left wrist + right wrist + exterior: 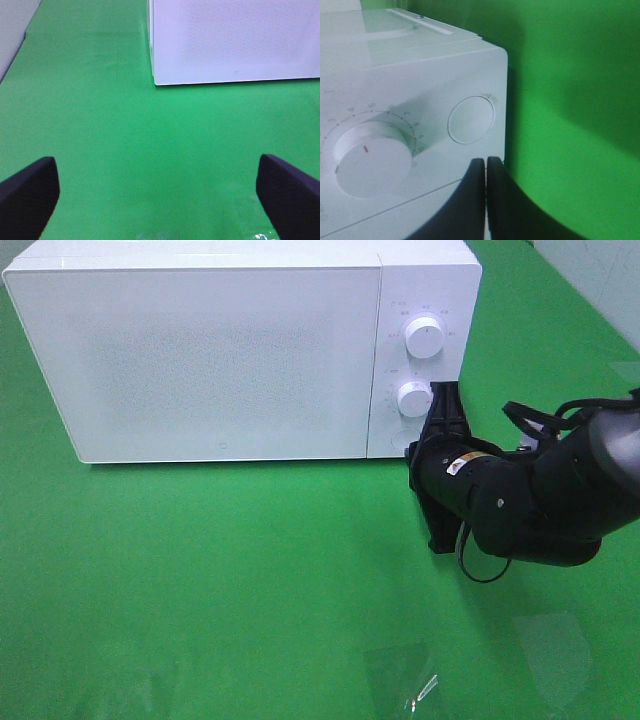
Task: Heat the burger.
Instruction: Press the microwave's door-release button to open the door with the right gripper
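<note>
Fingers [30,197] of the left gripper [159,200] spread wide and empty above the green cloth [250,570], in front of the microwave [220,350] and off its left front corner. Microwave door [200,360] shut, its frosted face opaque. The burger appears in no view, so whether it lies inside cannot be told. On the panel right of the door: upper knob [424,337], lower knob [414,398], and below them a round button [471,120] near the microwave's lower right front corner. Right gripper [485,165] clenched on nothing, its paired tips just beside that button and close to the microwave's bottom front edge; contact with the panel cannot be judged.

Hazards, as judged from this pose:
(a) The tips sit beside the button rather than on it, so a forward push may land on bare panel or slide off the microwave's bottom edge.
(b) A sideways correction may brush the lower knob and alter its setting.
(c) A firm push may shove the microwave backward on the cloth.
(d) Should the button release the door, the door would probably swing out toward the left gripper, which hangs near the presumed hinge side.
</note>
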Controlling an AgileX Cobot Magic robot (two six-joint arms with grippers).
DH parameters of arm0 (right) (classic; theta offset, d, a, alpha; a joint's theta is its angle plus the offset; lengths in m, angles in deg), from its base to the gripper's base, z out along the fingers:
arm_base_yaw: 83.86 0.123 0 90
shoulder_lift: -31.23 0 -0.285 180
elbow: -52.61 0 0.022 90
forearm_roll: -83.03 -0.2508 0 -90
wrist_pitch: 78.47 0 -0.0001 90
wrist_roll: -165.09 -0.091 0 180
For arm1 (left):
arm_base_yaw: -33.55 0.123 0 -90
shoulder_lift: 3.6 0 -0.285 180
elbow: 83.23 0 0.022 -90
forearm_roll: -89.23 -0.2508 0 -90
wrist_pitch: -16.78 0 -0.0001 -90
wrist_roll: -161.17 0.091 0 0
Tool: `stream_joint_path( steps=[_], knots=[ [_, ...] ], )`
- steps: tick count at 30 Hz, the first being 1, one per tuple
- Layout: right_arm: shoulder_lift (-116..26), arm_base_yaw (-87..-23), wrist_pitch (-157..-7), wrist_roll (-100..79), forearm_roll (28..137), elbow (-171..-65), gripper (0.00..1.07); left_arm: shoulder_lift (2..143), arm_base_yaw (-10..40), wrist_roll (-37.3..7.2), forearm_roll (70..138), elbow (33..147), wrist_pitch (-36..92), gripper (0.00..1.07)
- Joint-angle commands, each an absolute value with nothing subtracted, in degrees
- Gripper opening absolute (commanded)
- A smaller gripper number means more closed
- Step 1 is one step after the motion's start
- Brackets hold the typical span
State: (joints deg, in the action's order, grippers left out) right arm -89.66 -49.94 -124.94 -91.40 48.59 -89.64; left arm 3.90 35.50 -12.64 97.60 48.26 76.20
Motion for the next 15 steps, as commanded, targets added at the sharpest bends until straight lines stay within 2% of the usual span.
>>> stream_joint_path(
  steps=[1,15],
  knots=[
    [-91.15,-51.66,-123.74,-91.57,49.16,-91.88,0.0,2.81,35.5,-12.7,97.77,48.09,75.62,1.0],
    [-95.16,-53.49,-122.19,-92.37,49.57,-96.64,0.0,2.81,35.5,-12.7,97.77,48.09,75.62,1.0]
  ],
)
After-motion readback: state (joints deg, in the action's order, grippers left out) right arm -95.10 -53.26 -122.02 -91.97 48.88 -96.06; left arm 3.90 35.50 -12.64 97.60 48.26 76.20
